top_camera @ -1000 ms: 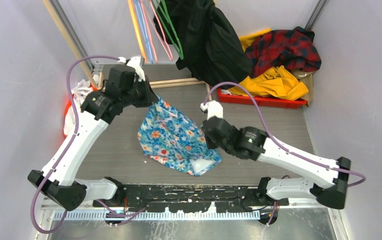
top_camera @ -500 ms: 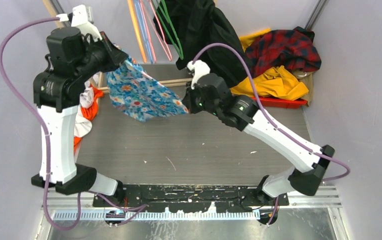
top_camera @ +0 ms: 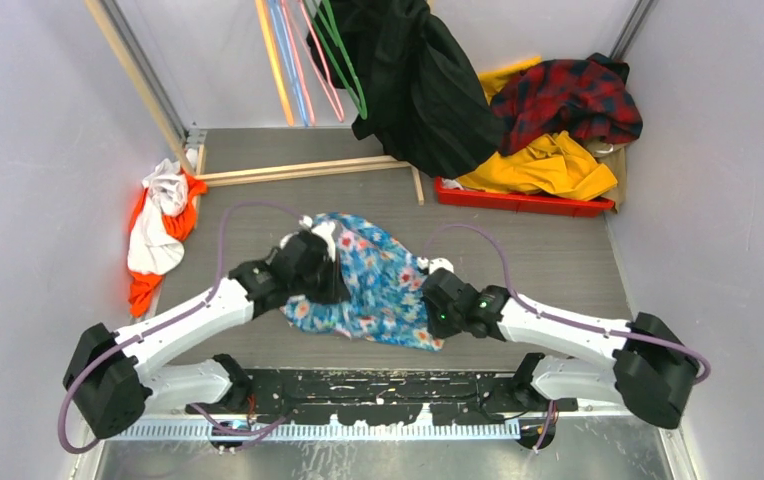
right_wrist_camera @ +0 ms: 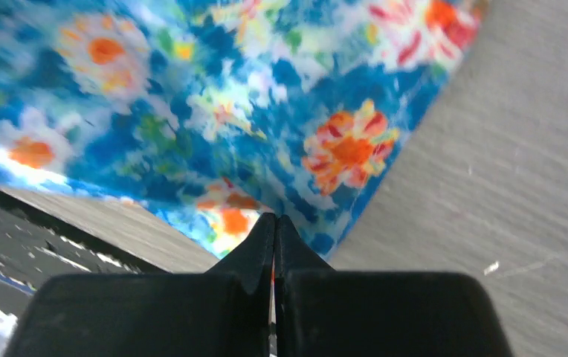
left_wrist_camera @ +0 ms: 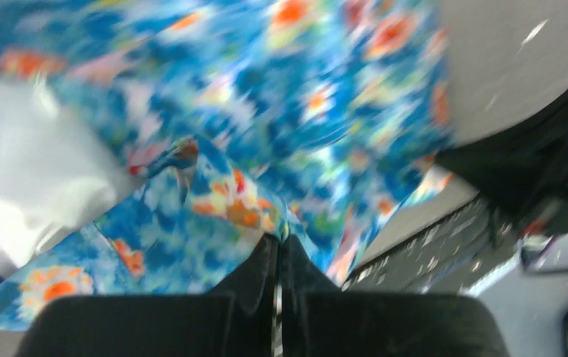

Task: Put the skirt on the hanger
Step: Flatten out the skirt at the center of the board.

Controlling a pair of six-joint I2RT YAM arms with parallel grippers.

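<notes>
The skirt (top_camera: 378,285), blue with red, orange and white flowers, lies spread on the grey table near its front edge, between my two grippers. My left gripper (top_camera: 330,280) is shut on the skirt's left edge; in the left wrist view (left_wrist_camera: 281,242) the cloth (left_wrist_camera: 214,186) runs into the closed tips. My right gripper (top_camera: 436,312) is shut on the skirt's right lower edge; in the right wrist view (right_wrist_camera: 274,222) the fabric (right_wrist_camera: 251,126) is pinched between the closed tips. Coloured hangers (top_camera: 303,55) hang at the back, far from both grippers.
A big black coat (top_camera: 423,85) hangs at the back centre. A red tray (top_camera: 518,200) holds yellow and plaid clothes at the back right. A white and orange garment (top_camera: 158,225) lies at the left wall. Wooden sticks (top_camera: 303,170) lie across the back of the table.
Both arms came down from high at the back to low at the front, carrying the skirt. The skirt now lies on the table near the front edge.
</notes>
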